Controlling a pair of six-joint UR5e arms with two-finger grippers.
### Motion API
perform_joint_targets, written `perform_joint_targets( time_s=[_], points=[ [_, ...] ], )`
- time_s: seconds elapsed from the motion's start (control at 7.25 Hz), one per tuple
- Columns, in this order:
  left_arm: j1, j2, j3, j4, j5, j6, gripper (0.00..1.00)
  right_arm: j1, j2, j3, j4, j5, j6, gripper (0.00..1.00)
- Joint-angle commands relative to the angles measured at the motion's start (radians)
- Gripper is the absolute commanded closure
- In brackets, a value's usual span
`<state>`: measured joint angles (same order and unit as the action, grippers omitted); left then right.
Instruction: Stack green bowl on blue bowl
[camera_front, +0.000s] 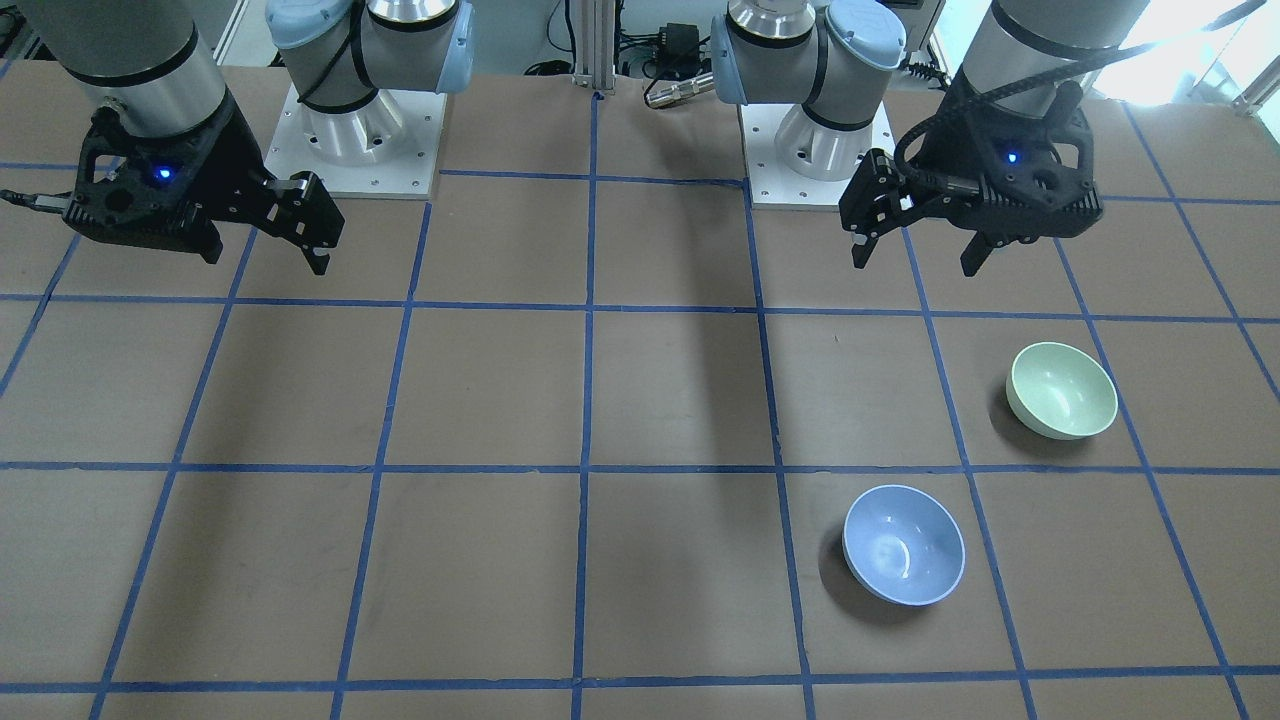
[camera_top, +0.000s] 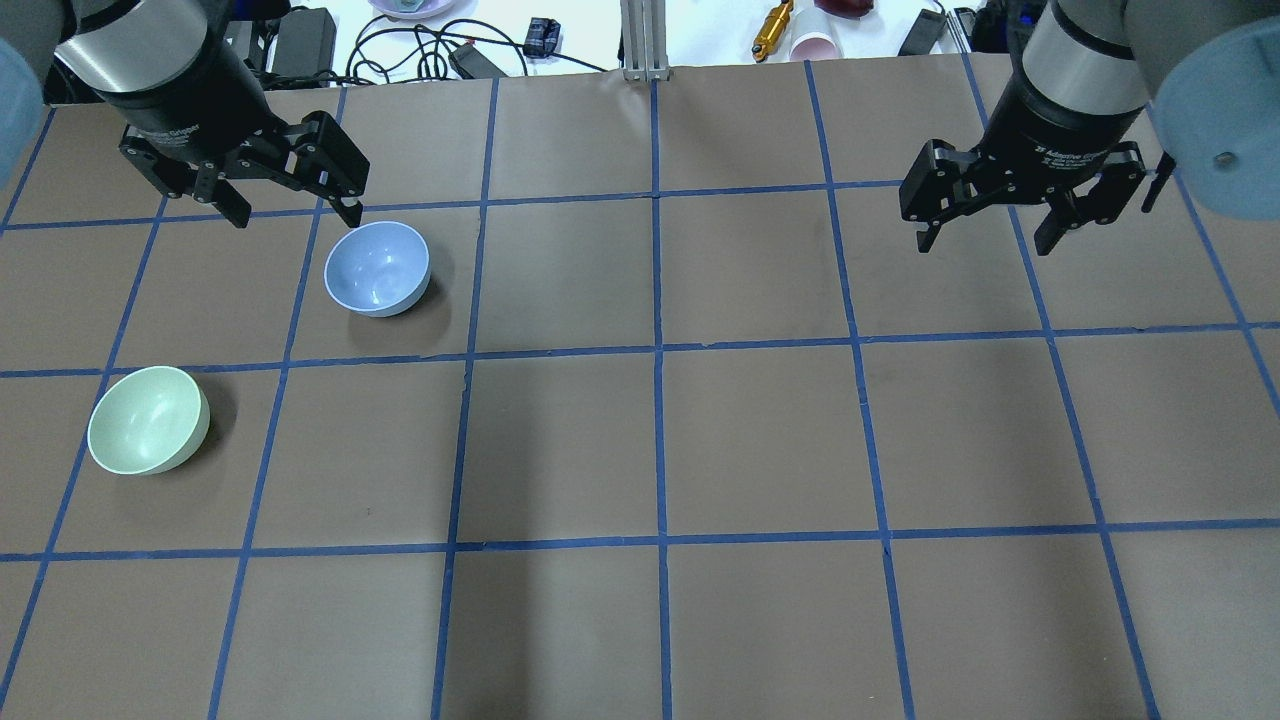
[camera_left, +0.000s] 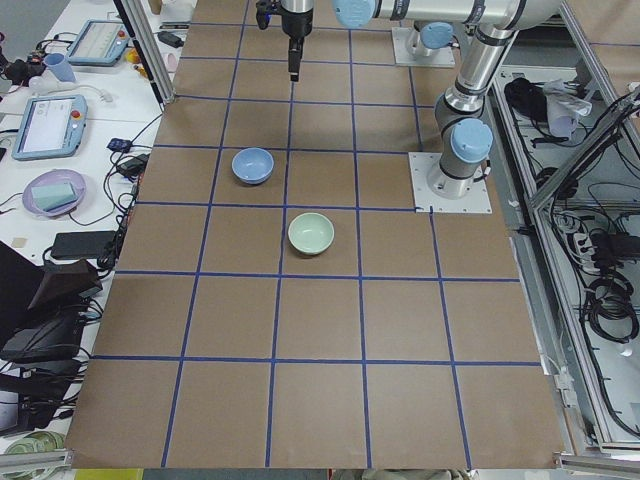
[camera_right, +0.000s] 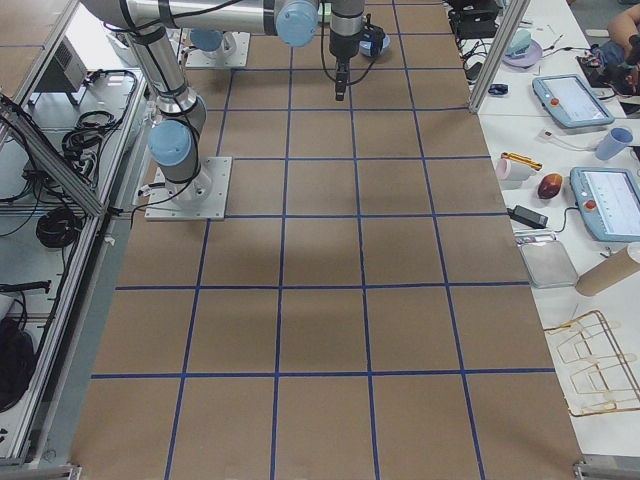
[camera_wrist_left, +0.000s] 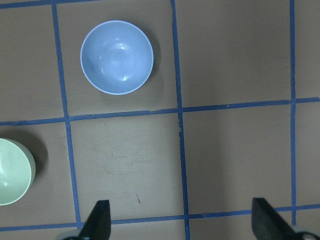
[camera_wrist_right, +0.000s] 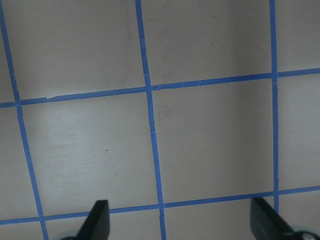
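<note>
The green bowl (camera_top: 148, 420) sits upright on the table on my left side, nearer to me than the blue bowl (camera_top: 377, 268); the two stand apart. Both also show in the front view, green (camera_front: 1062, 390) and blue (camera_front: 904, 545), and in the left wrist view, blue (camera_wrist_left: 117, 57) and green (camera_wrist_left: 12, 172) cut by the left edge. My left gripper (camera_top: 296, 214) hovers open and empty above the table near the blue bowl. My right gripper (camera_top: 985, 243) hovers open and empty over bare table on the right.
The table (camera_top: 760, 430) is brown with a blue tape grid. The two arm bases (camera_front: 360, 140) (camera_front: 815, 150) stand at the robot's edge. Cables, a cup and small items (camera_top: 800, 30) lie beyond the far edge.
</note>
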<state>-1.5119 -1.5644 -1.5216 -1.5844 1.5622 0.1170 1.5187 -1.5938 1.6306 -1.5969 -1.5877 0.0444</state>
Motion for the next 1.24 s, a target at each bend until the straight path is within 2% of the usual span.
perform_joint_targets(
  time_s=[0.0, 1.1],
  points=[
    [-0.001, 0.007, 0.001, -0.014, 0.001, 0.0, 0.0, 0.0, 0.0, 0.0, 0.0, 0.0, 0.0, 0.0],
    [-0.001, 0.012, 0.0, -0.034, 0.001, -0.016, 0.0, 0.0, 0.0, 0.0, 0.0, 0.0, 0.0, 0.0]
  ],
)
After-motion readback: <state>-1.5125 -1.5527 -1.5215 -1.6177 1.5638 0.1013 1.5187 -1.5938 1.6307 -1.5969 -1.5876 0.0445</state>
